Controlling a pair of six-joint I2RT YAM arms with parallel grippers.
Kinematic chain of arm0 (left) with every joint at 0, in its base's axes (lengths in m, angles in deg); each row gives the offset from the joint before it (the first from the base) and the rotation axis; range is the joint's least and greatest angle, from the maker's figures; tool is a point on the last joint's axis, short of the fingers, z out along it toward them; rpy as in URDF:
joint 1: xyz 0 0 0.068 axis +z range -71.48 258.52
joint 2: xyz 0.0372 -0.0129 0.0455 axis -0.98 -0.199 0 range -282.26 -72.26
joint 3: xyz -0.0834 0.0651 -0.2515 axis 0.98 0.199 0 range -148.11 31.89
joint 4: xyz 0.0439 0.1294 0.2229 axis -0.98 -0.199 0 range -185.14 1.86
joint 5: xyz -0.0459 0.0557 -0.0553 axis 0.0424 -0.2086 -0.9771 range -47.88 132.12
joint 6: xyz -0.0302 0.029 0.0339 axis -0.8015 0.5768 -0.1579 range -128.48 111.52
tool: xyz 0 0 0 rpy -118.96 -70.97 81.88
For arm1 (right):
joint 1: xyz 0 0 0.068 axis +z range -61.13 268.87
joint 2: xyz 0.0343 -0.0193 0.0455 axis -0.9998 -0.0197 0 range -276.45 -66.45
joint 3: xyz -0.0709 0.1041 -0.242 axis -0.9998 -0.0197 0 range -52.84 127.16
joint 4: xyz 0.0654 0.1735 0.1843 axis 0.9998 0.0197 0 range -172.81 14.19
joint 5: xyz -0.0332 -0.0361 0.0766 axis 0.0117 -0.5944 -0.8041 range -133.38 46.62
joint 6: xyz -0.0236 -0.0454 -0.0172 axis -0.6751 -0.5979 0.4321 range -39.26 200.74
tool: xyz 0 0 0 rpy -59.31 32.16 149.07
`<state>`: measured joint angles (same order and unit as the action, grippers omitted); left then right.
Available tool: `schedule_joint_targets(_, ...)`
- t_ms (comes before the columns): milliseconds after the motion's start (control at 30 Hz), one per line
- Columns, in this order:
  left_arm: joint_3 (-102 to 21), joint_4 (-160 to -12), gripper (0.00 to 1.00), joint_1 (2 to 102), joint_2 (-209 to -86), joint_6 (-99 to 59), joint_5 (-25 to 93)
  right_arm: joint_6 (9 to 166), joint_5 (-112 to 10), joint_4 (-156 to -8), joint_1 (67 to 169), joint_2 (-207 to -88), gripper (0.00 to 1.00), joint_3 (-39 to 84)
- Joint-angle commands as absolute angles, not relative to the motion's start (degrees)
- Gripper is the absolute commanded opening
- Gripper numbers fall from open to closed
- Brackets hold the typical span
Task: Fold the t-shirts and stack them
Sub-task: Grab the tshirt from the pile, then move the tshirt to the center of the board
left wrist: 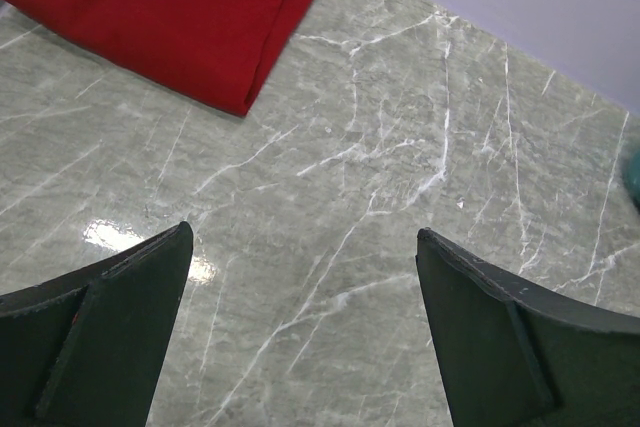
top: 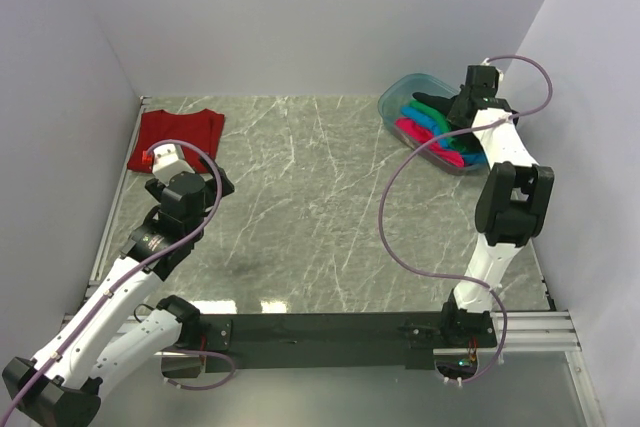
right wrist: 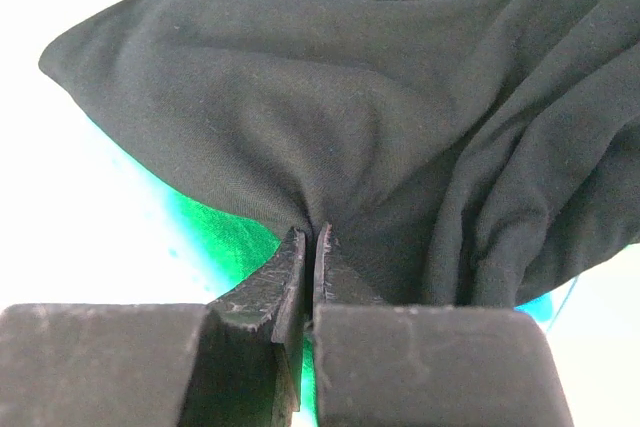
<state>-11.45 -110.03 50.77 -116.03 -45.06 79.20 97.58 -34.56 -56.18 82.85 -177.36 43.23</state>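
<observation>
A folded dark red t-shirt (top: 177, 137) lies flat at the table's far left; it also shows in the left wrist view (left wrist: 170, 17). My left gripper (left wrist: 300, 247) is open and empty, above bare table just right of and nearer than the red shirt. A black t-shirt (right wrist: 330, 117) is bunched on top of green (top: 428, 116), blue and pink (top: 430, 139) shirts in the tub at the far right. My right gripper (right wrist: 310, 235) is shut on a fold of the black t-shirt. Green cloth (right wrist: 235, 237) shows under the fingers.
The translucent blue plastic tub (top: 396, 97) stands at the far right near the back wall. White walls close in the table at the back and both sides. A dark rail (top: 330, 329) runs along the near edge between the arm bases.
</observation>
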Motion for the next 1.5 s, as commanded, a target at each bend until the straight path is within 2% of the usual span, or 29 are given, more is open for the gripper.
schedule_joint_targets(0, -11.8, -108.44, 0.99, 50.57, -115.86, -43.9, 78.86, 97.7, -35.03, -58.27, 82.37, -173.16, 0.0, 41.31)
schedule_joint_targets(167, -11.62, -108.01, 0.99, 50.57, -115.24, -43.82, 78.51, 97.62, -33.54, -64.7, 84.38, -154.45, 0.0, 34.36)
schedule_joint_targets(300, -11.8, -108.09, 0.99, 50.57, -115.77, -43.81, 78.33, 95.51, -30.37, -67.16, 90.08, -140.66, 0.0, 32.5)
schedule_joint_targets(533, -11.97, -107.65, 0.99, 50.66, -115.33, -43.55, 77.1, 93.13, -27.82, -65.06, 108.35, -133.16, 0.0, 33.56)
schedule_joint_targets(567, -11.97, -107.65, 0.99, 50.57, -115.33, -43.55, 76.84, 93.31, -28.6, -65.14, 109.6, -132.81, 0.0, 33.12)
schedule_joint_targets(633, -11.97, -107.65, 0.99, 50.57, -115.42, -43.64, 76.75, 94.97, -37.98, -65.06, 110.58, -132.36, 0.0, 31.63)
schedule_joint_targets(667, -11.8, -107.65, 0.99, 50.57, -115.42, -43.55, 76.49, 95.85, -40.71, -65.06, 111.36, -132.45, 0.06, 30.93)
schedule_joint_targets(700, -11.8, -107.57, 0.99, 50.57, -115.68, -43.55, 76.4, 96.55, -46.39, -64.71, 111.55, -132.8, 0.33, 29.35)
schedule_joint_targets(733, -11.71, -107.65, 0.99, 50.57, -115.94, -43.73, 76.22, 96.91, -47.49, -64.27, 111.63, -134.37, 0.48, 28.56)
schedule_joint_targets(800, -11.8, -107.65, 0.99, 50.57, -116.82, -43.73, 75.78, 98.22, -46.46, -62.43, 111.64, -137.44, 0.72, 26.28)
schedule_joint_targets(900, -11.71, -107.04, 0.99, 50.48, -118.48, -43.47, 74.04, 100.68, -38.38, -58.13, 111.63, -141.23, 0.75, 23.47)
schedule_joint_targets(1033, -10.57, -106.16, 0.96, 48.91, -121.91, -43.99, 72.44, 102.62, -42.83, -62.58, 112.16, -140.89, 0.75, 13.8)
schedule_joint_targets(1167, -8.64, -104.42, 0.93, 45.13, -125.69, -46.18, 71.13, 105.51, -42.07, -66.02, 113.13, -141.59, 0.75, 4.14)
schedule_joint_targets(1300, -6.7, -98.45, 0.9, 36.45, -131.48, -49.78, 66.91, 106.05, -40.12, -67.43, 112.16, -145.01, 0.75, 3.58)
schedule_joint_targets(1467, -9.86, -94.83, 0.9, 24.75, -140.71, -53.39, 66.29, 106.14, -40.12, -67.34, 109.45, -150.72, 0.75, 6.48)
